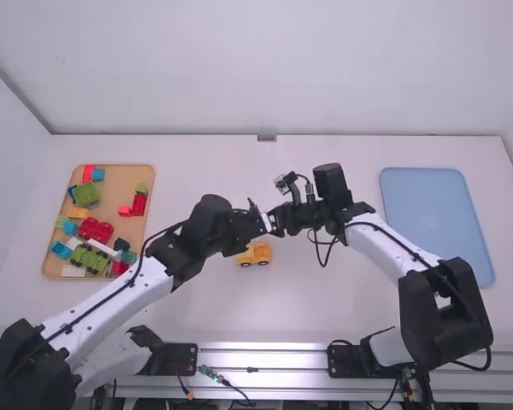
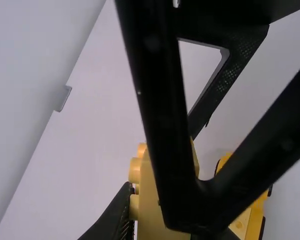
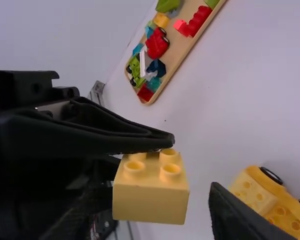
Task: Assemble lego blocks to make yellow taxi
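Left gripper (image 1: 262,224): fingers closed on the yellow four-stud block (image 3: 150,204). Right gripper (image 1: 278,225): fingers spread wide about that block. Yellow wheeled toy-car base (image 1: 255,254): on the white table (image 1: 325,303), near both grippers. Tan tray (image 1: 111,170) of mixed bricks: beyond, at left; blue tray (image 1: 436,226): at right.

I am in what looks like a robotics lab or test cell. My two arms, the left (image 1: 111,299) and the right (image 1: 389,243), stand at a white bench (image 1: 325,307), their bases by slotted metal rails (image 1: 278,359) along its near edge. Loose cables (image 1: 229,386) with connectors lie across that metal, and more wiring runs along my links. Plain white walls (image 1: 274,68) rise behind the bench and at its sides.
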`<state>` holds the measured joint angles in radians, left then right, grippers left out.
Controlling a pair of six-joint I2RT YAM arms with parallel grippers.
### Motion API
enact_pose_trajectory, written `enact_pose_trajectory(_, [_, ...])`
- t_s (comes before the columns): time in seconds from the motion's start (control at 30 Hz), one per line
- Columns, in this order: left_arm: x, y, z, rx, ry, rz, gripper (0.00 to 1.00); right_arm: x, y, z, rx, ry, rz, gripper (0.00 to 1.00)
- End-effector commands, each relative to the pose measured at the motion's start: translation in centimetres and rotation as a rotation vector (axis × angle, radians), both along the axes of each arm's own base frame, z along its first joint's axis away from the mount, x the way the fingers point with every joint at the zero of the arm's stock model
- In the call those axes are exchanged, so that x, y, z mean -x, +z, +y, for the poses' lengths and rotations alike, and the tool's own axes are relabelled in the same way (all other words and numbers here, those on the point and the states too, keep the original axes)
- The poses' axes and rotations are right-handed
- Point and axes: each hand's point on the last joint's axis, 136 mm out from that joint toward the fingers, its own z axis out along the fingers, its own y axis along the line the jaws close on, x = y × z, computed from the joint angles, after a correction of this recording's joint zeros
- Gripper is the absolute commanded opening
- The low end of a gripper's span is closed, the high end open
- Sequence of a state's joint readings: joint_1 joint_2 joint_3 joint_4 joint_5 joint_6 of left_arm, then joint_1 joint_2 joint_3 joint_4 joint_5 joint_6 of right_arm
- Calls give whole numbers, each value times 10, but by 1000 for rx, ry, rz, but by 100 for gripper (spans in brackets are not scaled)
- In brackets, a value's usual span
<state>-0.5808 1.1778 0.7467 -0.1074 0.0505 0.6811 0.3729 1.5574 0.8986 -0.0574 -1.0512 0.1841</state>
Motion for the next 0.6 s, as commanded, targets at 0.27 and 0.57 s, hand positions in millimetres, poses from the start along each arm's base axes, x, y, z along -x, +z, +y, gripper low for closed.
enact_pose_trajectory(0.27, [13, 2, -11, 16, -87, 4, 2, -4, 15, 4, -11, 0, -43, 66])
enact_pose_trajectory(0.57, [14, 2, -13, 9, -115, -5, 2, -1, 12, 3, -1, 5, -27, 61])
